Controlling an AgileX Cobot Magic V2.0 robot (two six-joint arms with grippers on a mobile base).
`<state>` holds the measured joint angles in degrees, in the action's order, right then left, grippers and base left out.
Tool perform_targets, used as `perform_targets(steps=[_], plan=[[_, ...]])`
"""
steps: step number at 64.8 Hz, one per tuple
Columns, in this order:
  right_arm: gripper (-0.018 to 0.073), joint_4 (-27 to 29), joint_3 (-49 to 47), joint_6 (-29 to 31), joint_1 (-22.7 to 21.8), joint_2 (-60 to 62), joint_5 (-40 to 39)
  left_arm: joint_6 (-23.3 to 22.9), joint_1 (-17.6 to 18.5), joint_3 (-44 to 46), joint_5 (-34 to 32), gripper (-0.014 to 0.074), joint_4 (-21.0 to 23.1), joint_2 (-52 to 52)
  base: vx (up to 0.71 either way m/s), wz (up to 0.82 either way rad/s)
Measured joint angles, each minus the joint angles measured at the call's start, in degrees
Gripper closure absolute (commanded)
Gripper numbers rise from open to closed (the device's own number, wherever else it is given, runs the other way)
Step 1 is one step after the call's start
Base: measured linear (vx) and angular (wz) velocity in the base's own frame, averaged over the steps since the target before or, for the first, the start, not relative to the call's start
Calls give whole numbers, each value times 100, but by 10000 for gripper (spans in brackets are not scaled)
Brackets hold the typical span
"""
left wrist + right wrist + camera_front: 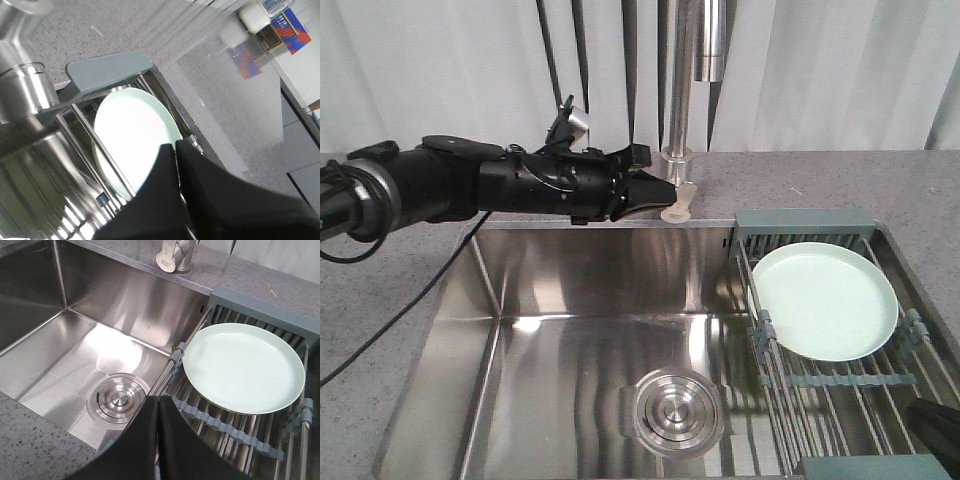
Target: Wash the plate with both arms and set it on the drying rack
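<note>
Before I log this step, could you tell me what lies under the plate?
The plate rests on the drying rack, whose metal wires run beneath it over the sink. The wires directly under the plate are covered, as is whatever lies below them.

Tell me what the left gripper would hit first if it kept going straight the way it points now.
Probably the faucet. In the front view the left gripper, jaws closed, points rightward at the faucet base, near the small beige lever. Depth is unclear, so it might pass just in front and continue over the drying rack.

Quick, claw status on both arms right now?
Left claw: closed, holding nothing, up by the faucet.
Right claw: closed, empty, above the drying rack.
</note>
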<state>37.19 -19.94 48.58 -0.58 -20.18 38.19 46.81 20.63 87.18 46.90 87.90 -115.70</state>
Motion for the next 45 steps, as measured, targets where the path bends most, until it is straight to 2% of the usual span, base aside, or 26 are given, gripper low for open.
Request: perform_targets(steps=[18, 45], plan=[[564, 0, 0, 0, 0, 0, 6, -18, 198, 522, -57, 603, 499, -693, 0, 0], [564, -12, 0, 0, 0, 0, 15, -305, 219, 1515, -226, 603, 493, -1538, 0, 0]])
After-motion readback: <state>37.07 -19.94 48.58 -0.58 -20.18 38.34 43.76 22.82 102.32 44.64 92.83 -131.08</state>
